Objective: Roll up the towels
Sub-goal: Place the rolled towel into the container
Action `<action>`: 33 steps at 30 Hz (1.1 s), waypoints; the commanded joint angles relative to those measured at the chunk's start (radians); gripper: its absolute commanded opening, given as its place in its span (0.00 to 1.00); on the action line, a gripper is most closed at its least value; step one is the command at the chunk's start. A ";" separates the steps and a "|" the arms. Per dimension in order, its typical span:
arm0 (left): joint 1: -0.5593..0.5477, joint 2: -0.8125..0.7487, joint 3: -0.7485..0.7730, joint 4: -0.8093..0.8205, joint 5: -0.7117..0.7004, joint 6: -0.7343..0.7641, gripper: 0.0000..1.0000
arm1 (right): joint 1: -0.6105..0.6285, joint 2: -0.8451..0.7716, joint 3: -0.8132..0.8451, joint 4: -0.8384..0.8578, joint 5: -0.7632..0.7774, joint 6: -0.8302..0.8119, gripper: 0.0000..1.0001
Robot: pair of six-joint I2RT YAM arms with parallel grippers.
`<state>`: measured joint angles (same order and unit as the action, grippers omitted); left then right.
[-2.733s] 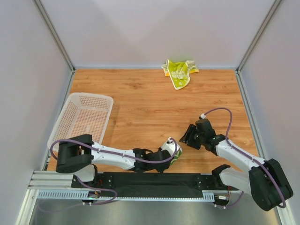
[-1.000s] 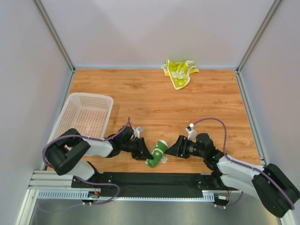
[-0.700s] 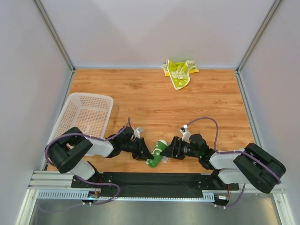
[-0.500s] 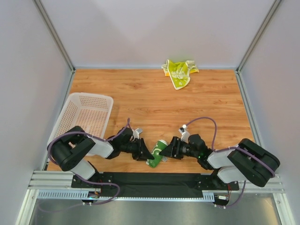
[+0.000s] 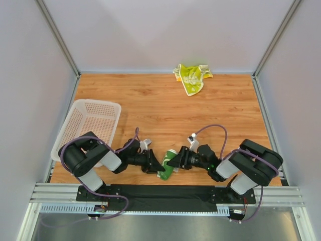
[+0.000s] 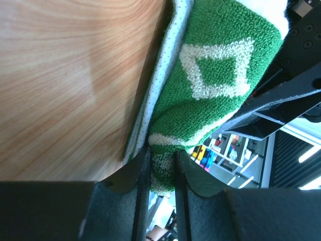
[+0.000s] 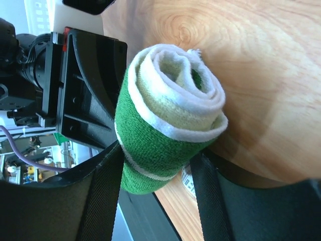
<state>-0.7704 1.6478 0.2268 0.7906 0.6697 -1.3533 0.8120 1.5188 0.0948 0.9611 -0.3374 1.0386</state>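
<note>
Lying at table near edge, centre: green towel roll, long axis near-far, slightly tilted. Left gripper clamped on its near end from left. Right gripper astride roll from right; firm grip cannot tell. Yellow towel far edge, crumpled.

Rolled towel lies front, basket left, other towel behind.

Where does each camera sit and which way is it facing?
Top external: above and behind the arms, looking down on the table; both arms show.
Left wrist: on that arm, facing the green towel pinched by the left end effector.
Right wrist: on the right arm, facing the roll's spiral end; right end effector straddles it.
Shared: all show the green towel.
</note>
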 commanded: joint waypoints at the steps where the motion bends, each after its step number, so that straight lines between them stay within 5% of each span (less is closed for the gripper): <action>1: -0.009 0.050 -0.049 -0.163 -0.091 0.045 0.01 | 0.016 0.096 0.008 0.095 0.057 -0.008 0.56; 7: -0.009 0.063 -0.053 -0.137 -0.091 0.045 0.05 | 0.027 0.219 0.003 0.254 0.037 0.024 0.29; 13: -0.009 -0.044 -0.017 -0.330 -0.125 0.143 0.37 | 0.026 0.133 0.042 0.138 0.023 -0.026 0.01; 19: -0.009 -0.357 0.135 -0.792 -0.287 0.331 0.58 | 0.021 -0.167 0.135 -0.297 0.072 -0.178 0.00; 22: -0.010 -0.466 0.201 -0.939 -0.326 0.405 0.59 | 0.018 -0.302 0.170 -0.448 0.077 -0.216 0.00; 33: -0.010 -0.652 0.233 -0.732 -0.230 0.490 0.63 | 0.015 -0.511 0.275 -0.613 -0.060 -0.239 0.00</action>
<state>-0.7811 1.0046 0.4362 -0.0006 0.4194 -0.9272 0.8261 1.0554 0.3336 0.3801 -0.3149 0.8112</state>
